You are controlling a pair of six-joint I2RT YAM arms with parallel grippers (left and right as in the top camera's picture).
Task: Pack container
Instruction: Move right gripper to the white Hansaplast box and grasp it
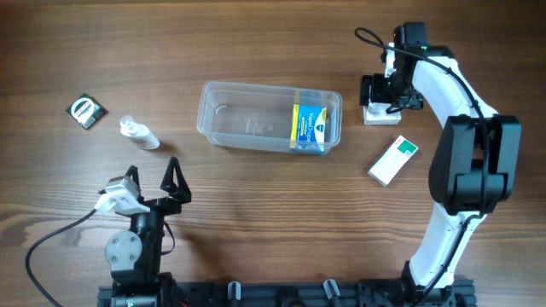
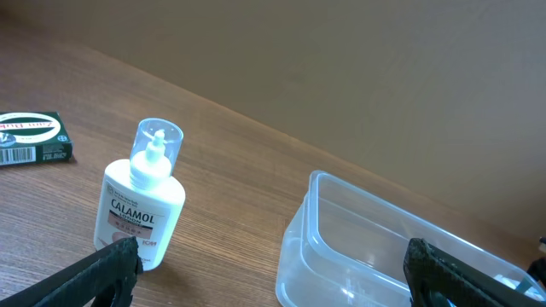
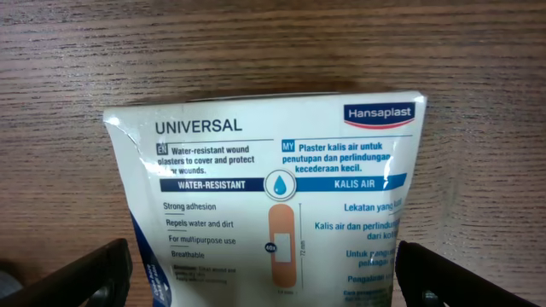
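The clear plastic container lies in the middle of the table, with a blue and yellow box in its right end. It also shows in the left wrist view. My right gripper is at the far right, over a white Hansaplast plaster box that lies flat on the table. In the right wrist view the open fingers stand on either side of the plaster box. My left gripper is open and empty near the front left, short of the container.
A small Calamol bottle lies left of the container and shows in the left wrist view. A dark green packet lies at the far left, also in the left wrist view. A white and green box lies right of the container.
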